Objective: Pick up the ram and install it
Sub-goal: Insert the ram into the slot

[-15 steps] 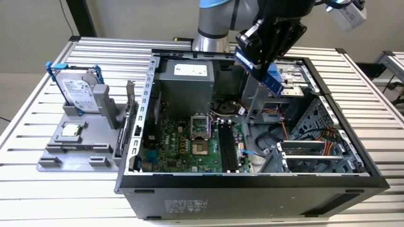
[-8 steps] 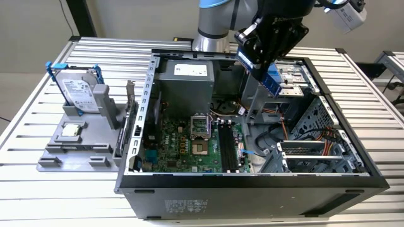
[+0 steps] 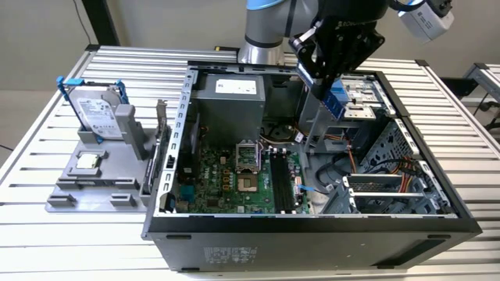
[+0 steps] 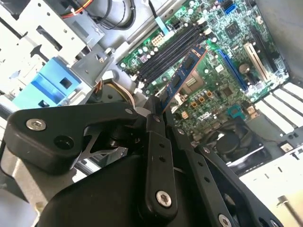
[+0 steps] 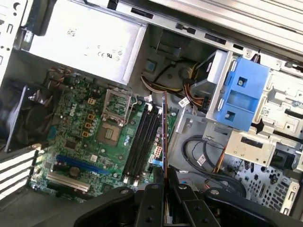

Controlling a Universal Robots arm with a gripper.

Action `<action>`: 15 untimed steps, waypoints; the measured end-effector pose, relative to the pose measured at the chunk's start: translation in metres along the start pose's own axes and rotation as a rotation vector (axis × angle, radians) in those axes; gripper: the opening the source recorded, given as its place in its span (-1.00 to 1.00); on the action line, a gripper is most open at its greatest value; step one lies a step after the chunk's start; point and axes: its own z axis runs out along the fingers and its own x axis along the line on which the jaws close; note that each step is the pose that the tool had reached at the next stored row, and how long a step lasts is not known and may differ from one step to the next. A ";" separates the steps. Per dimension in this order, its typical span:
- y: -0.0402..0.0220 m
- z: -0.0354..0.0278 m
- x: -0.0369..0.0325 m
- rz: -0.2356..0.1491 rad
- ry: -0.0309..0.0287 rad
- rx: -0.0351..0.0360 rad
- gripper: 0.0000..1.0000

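The ram (image 4: 182, 75) is a narrow bluish circuit-board stick with dark chips, and my gripper (image 4: 158, 112) is shut around its middle. It hangs in the air above the open computer case (image 3: 312, 221), its long edge facing down. In the first wrist view the ram (image 5: 164, 135) shows edge-on, rising from the gripper (image 5: 164, 178) beside the black memory slots (image 5: 142, 142). In the exterior view the gripper (image 3: 319, 82) hovers over the back of the case, well above the memory slots (image 3: 280, 181).
A silver power supply (image 3: 230, 105) fills the case's back corner, and a blue drive bracket (image 5: 244, 94) and cables sit beside the slots. Left of the case in the exterior view, a grey stand (image 3: 102, 187) holds a hard drive (image 3: 98, 114) and a processor chip (image 3: 90, 159).
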 end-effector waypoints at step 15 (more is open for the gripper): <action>0.0000 0.0000 0.0000 0.107 -0.0012 0.0013 -1.00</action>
